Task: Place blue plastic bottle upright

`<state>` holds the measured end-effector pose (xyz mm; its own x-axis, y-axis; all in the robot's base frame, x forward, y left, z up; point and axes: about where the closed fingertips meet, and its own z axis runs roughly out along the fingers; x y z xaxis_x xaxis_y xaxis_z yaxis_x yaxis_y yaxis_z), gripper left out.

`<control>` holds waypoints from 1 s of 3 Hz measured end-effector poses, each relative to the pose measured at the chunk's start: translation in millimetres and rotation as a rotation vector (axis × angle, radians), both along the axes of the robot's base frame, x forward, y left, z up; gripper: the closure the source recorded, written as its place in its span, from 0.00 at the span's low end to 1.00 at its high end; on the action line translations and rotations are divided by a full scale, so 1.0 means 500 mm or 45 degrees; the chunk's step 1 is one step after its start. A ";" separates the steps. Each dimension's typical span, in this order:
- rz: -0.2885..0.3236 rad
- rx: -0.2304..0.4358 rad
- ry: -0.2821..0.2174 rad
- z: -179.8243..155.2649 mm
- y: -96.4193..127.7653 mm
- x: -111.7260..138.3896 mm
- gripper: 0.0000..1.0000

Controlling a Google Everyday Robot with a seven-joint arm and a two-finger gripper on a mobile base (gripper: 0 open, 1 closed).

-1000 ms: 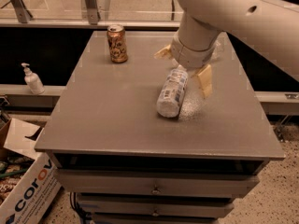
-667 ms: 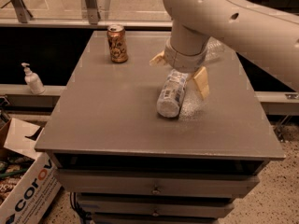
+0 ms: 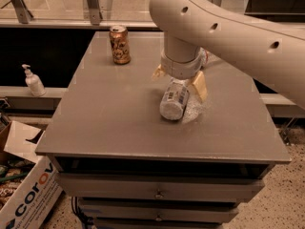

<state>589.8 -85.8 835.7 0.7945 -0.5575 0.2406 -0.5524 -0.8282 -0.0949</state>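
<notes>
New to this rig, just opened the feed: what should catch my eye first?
The white arm comes in from upper right, its gripper open over the blue plastic bottle, which lies on its side in the middle of the table. A can stands upright at back left.

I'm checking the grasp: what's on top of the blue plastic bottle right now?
The gripper sits over the lying blue plastic bottle, open fingers straddling it. The arm covers its far end, which cannot be seen.

Can point(image 3: 119, 44) stands on table point(image 3: 95, 128) (soap dispenser point(image 3: 33, 80) off left).
</notes>
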 end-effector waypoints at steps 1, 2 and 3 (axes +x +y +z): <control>0.047 -0.019 0.064 -0.015 -0.008 -0.002 0.38; 0.075 -0.023 0.105 -0.019 -0.015 -0.004 0.62; 0.108 0.012 0.119 -0.002 -0.016 -0.011 0.85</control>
